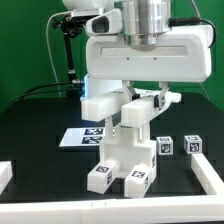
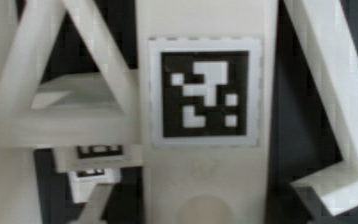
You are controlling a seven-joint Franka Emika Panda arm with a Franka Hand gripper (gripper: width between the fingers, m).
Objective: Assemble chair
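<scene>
Start at the exterior view's left: the marker board (image 1: 78, 136) lies flat on the black worktop (image 1: 35, 112), and you can see its tags facing up. Just to its right, in the middle, stands the chair (image 1: 121, 152), a chunky white stack upright on the worktop. Two tagged feet face you at the bottom and the marker board sits close behind its left side. Right above it is your hand (image 1: 133, 98), coming straight down from the big white arm and closed on the top of the chair. White on white makes the fingers hard to pick out, but the jaws sit snug against the upper piece.

Moving right, two small tagged blocks stand apart from the chair. The first block (image 1: 165, 146) is nearer to it, the second block (image 1: 192, 146) is just beside the first, and both rest on the worktop.

From the wrist view you get a flat white upright of the chair (image 2: 206, 185) filling the frame, very close, with a black-and-white tag (image 2: 206, 95) square in the middle. Slanted white bars cross beside it, and a smaller tag (image 2: 98, 152) peeks through the gap.
</scene>
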